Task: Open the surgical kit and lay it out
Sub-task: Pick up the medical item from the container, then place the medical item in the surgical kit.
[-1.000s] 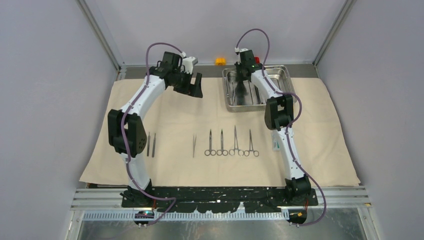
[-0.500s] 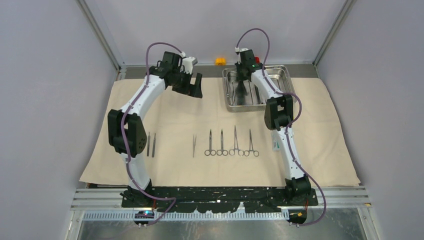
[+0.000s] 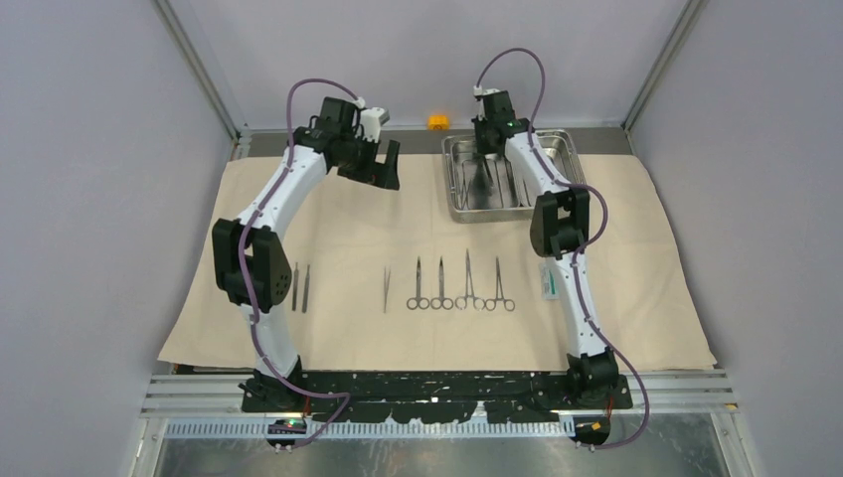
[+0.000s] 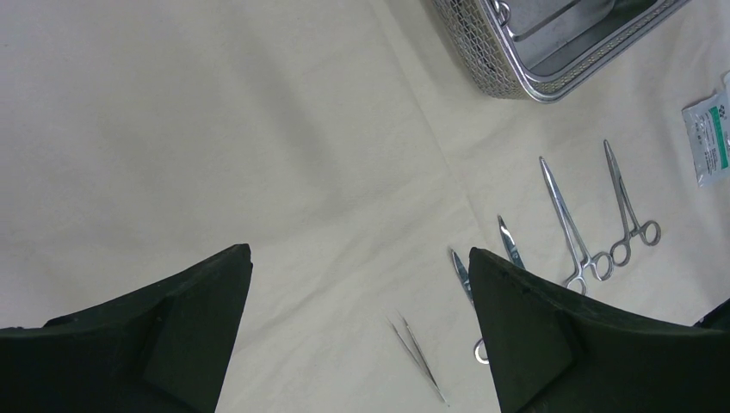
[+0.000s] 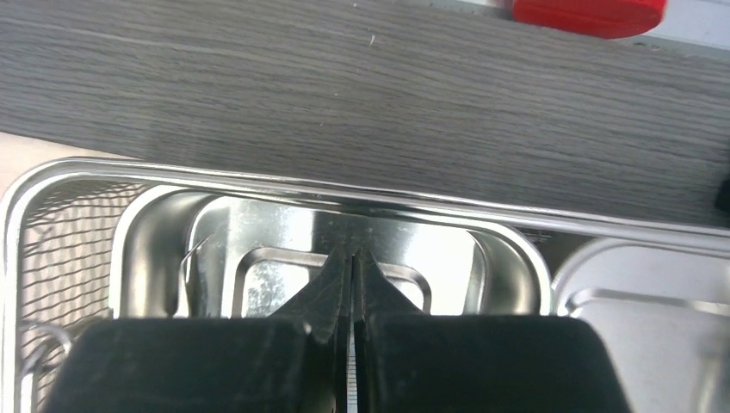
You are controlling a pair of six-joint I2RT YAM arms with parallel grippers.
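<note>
We saw a big beige cloth (image 3: 358, 234) spread flat over most of the table (image 3: 606, 139), whose dark wood showed only as a strip along the far edge. Two white and black arms rose from the table's near edge and reached toward its far edge.

A shiny steel tray (image 3: 449, 184) with two compartments sat at the cloth's far edge, right of its centre. The right gripper (image 5: 353, 258) hung low over the tray's left compartment with its jaws pressed together. A thin pale sliver showed between the fingers, and we could not tell what it was.

The left gripper (image 4: 357, 254) hovered above bare cloth near the far edge, left of the tray. Its jaws stood wide apart with nothing between them.

The instruments lay in one row toward the cloth's near edge, all pointing to the far edge. Two scissors and two ring-handled clamps (image 3: 459, 288) lay side by side around the middle. The tweezers (image 3: 387, 288) lay just left of them. Two straight handles (image 3: 300, 286) lay further left, close to the left arm. One white and teal packet (image 3: 549, 280) lay right of the clamps, partly behind the right arm.

On the far wood strip sat a small orange block (image 3: 436, 121) and a red block (image 5: 590, 13).
</note>
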